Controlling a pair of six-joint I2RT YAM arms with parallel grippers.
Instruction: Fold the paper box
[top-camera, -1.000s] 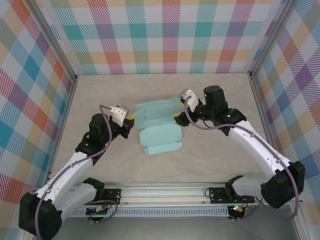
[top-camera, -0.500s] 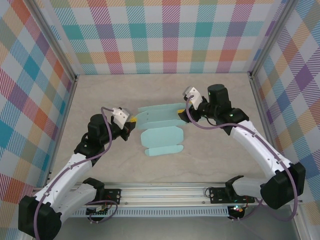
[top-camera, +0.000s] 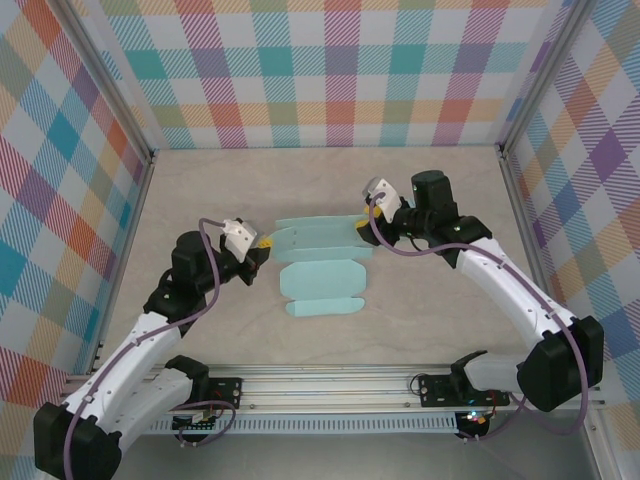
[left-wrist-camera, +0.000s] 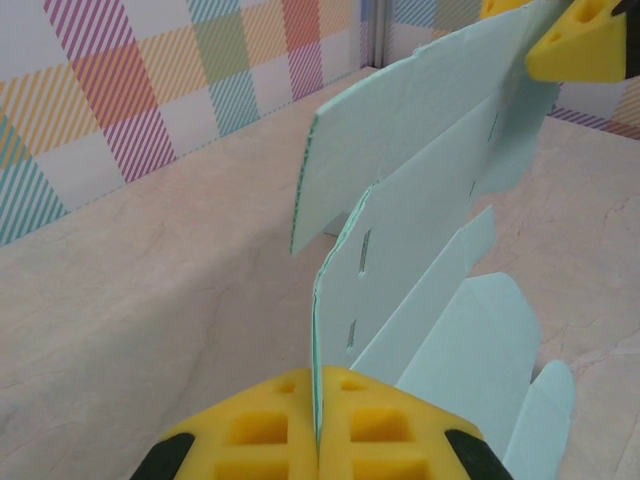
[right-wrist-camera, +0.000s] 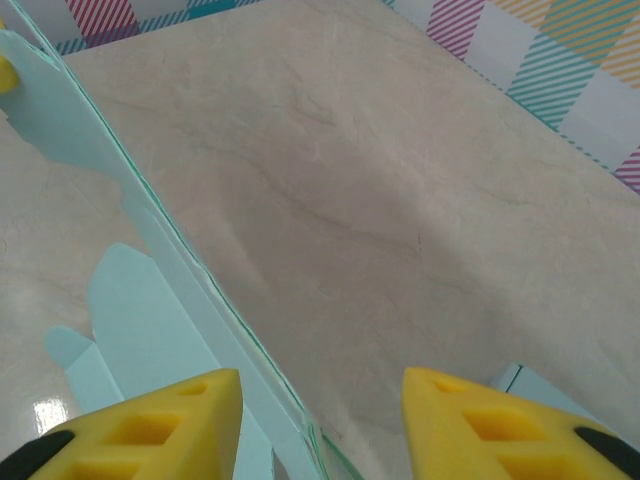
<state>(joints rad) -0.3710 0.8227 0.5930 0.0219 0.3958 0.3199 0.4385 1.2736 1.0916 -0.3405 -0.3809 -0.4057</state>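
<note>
Finds the left gripper (top-camera: 258, 247) clamped shut on the paper box (top-camera: 320, 262), at the sheet's left end. Confirms from the left wrist view that the gripper (left-wrist-camera: 318, 425) has its yellow pads (left-wrist-camera: 262, 430) pressed together with only the sheet's thin edge between them. Notes the paper box (left-wrist-camera: 420, 190) as a pale teal die-cut blank, its pinched panel standing on edge straight ahead of those fingertips, with narrow slots along the crease. Sees further flaps hanging lower and to the right of the gripper, above the beige table (left-wrist-camera: 150, 300). Confirms from above that these flaps hang above the table (top-camera: 420, 320) just nearer the arm bases than the line between the two grippers. Notes a yellow fingertip (left-wrist-camera: 585, 45) of the other arm at the panel's far end. Finds the right gripper (top-camera: 362, 226) at the blank's right end. Observes in the right wrist view the gripper (right-wrist-camera: 320, 400) with jaws moderately apart and not pinching. Sees the sheet (right-wrist-camera: 150, 320) running edge-on between the pads, close beside the left-hand one (right-wrist-camera: 170, 415); cannot tell whether it touches. Notes a plain gap between sheet and right-hand pad (right-wrist-camera: 470, 415).
</note>
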